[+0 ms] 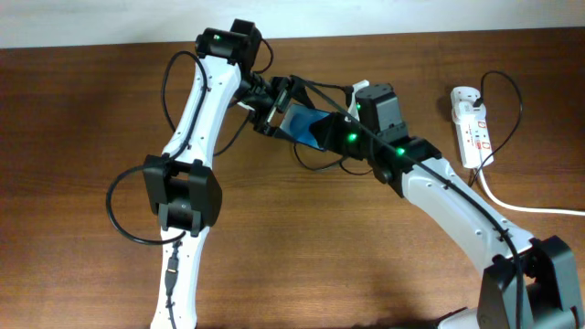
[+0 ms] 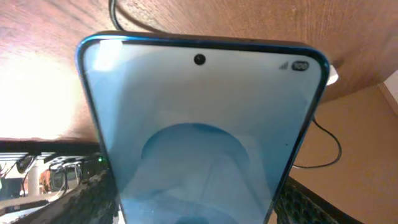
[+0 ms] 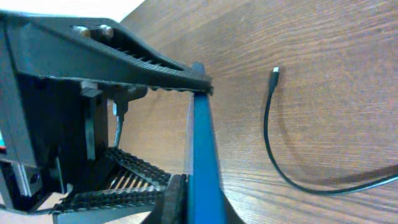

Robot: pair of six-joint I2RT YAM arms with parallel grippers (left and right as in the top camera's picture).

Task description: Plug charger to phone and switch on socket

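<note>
- Brown wood-grain table (image 1: pixel 82 137) fills the overhead view, and a pale strip runs beyond its far edge.
- Both arms meet over the far middle of the table, with the phone (image 1: pixel 306 128) between them. It is tilted, with its blue screen lit. No part of it rests on the wood.
- The left gripper (image 2: pixel 199 200) stands wide. Its ribbed fingers (image 2: pixel 93 202) are clamped on the phone's two long sides, and the screen fills that wrist's view.
- The right gripper (image 3: pixel 200 211) is closed down thin, pinching the phone's front and back at its edge. Seen from there, the phone is a narrow blue strip.
- The charger (image 3: pixel 266 124) lies loose on the wood, curving away beside the phone. Its plug tip (image 3: pixel 275 73) is bare on the table, apart from the phone and from both grippers.
- The socket (image 1: pixel 473 128) lies flat toward the right side of the table, well apart from the phone. The right arm's forearm stretches across the space between them.
- A white cord (image 1: pixel 548 210) trails from the socket off the right edge.
- The arms' own black cables loop in the air around the left arm, close to the phone.
</note>
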